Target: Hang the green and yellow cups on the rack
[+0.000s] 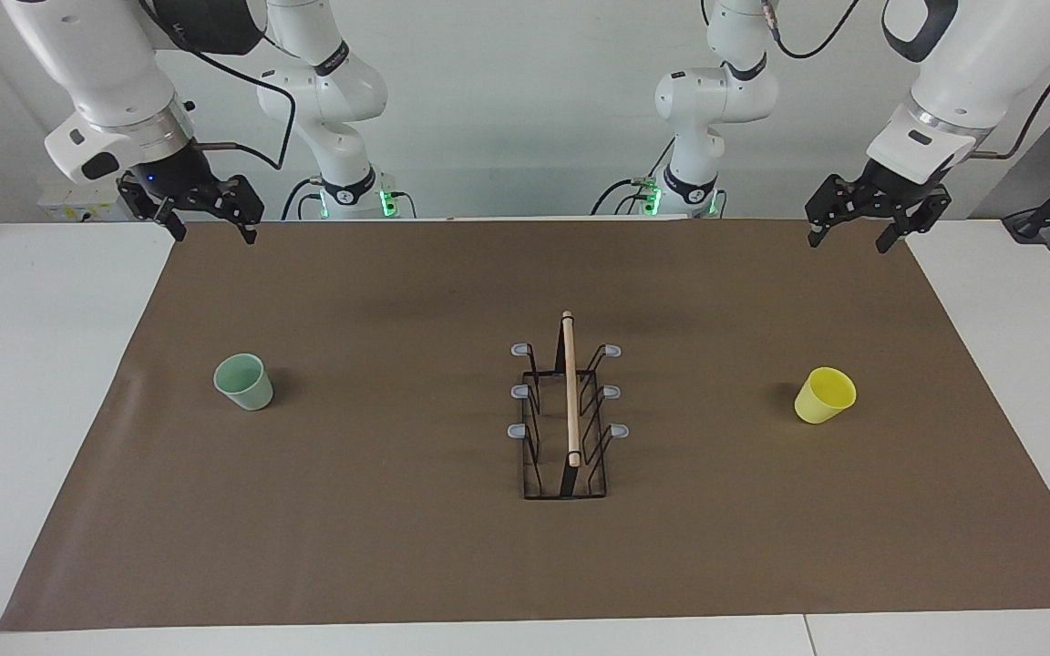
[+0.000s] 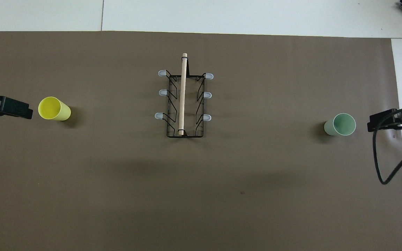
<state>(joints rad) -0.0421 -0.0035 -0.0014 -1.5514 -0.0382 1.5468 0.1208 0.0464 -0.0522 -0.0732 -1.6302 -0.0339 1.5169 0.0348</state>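
Two cups stand upright on the brown mat point(image 1: 397, 547) in the facing view, neither on the rack point(image 1: 567, 428). The green cup point(image 1: 244, 382) sits toward the right arm's end of the desk, the yellow cup point(image 1: 825, 394) toward the left arm's end, and the rack stands between them at the mat's middle, well apart from both, its wooden rod point(image 1: 570, 387) pointing toward and away from the robots. The right gripper point(image 1: 211, 231) hangs in the air over the mat's edge at its own end, claw spread and holding nothing. The left gripper point(image 1: 853, 240) hangs over the mat's edge at its end, claw likewise spread and bare.

From overhead, the rack point(image 2: 185, 104) shows three grey-tipped prongs point(image 2: 161, 73) down each side, all free. The yellow cup point(image 2: 54, 108) stands well below the left gripper's tip point(image 2: 14, 108) at the mat's edge. The green cup point(image 2: 340, 124) stands well below the right gripper's tip point(image 2: 384, 122), close to the mat's edge at that end.
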